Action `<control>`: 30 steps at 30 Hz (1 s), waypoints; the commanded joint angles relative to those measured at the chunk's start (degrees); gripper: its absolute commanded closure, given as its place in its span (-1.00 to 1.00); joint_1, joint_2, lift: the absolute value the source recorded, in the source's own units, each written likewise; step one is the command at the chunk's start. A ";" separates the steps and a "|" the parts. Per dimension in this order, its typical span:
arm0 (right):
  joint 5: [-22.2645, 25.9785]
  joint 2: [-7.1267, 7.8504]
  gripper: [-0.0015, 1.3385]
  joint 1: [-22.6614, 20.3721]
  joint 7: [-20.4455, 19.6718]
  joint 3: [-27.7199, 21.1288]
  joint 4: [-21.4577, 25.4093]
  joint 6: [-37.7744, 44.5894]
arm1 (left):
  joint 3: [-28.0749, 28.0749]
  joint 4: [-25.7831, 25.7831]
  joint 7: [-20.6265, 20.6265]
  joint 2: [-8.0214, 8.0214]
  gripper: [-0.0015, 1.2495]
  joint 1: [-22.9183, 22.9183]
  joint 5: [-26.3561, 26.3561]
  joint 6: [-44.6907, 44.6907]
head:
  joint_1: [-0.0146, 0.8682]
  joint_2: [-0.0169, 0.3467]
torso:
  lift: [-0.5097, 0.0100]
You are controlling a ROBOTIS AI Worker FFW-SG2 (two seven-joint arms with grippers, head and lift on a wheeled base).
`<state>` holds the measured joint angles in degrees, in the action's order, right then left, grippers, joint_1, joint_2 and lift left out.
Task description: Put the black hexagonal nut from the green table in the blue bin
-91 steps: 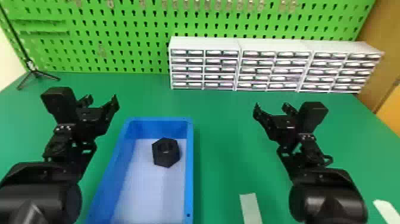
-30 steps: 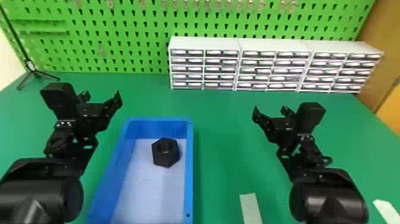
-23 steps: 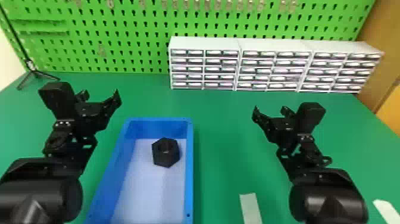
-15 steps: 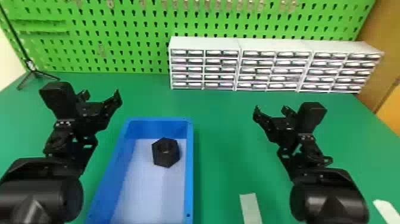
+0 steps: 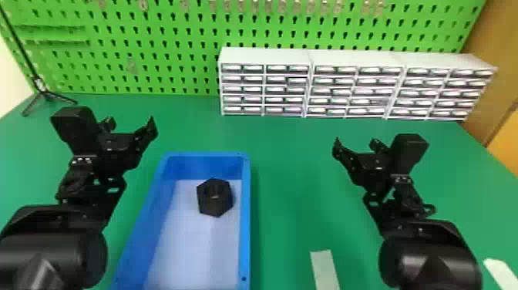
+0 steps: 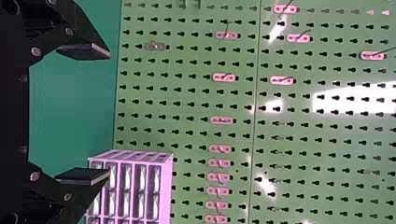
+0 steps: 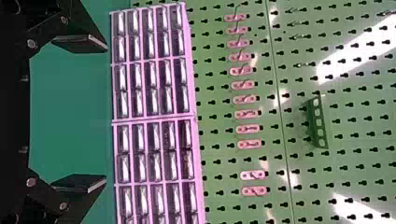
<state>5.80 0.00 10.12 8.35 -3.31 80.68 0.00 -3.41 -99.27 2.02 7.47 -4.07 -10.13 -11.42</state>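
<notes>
- the black hexagonal nut (image 5: 215,206) is contained in the blue bin (image 5: 246,216), near its far right corner
- the bin is set on the green counter (image 5: 293,185)
- the left gripper (image 5: 131,123) and right gripper (image 5: 356,143) are raised, both pairs of jaws spread, nothing grasped
- drawer cabinets (image 5: 266,56) are lined up behind

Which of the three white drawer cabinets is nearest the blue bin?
In the head view, the leftmost cabinet: its left end stands beyond the blue bin, while the middle cabinet and rightmost cabinet stand farther right.
</notes>
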 commanded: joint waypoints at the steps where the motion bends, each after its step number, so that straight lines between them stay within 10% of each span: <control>1: 0.00 -0.05 -0.56 -0.10 0.00 -0.03 0.00 0.00 | 0.07 0.04 0.00 0.00 -0.41 0.20 0.02 0.00 | 0.59 -0.76 | 0.59; 30: 0.17 0.18 -0.56 -0.18 0.00 -0.82 -0.08 0.00 | 0.51 0.04 0.00 0.00 -0.41 0.12 -0.07 -0.18 | 0.59 -0.76 | 0.59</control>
<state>5.97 0.09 9.85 8.35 -4.16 80.67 0.00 -3.03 -99.26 2.02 7.47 -3.96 -10.18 -11.45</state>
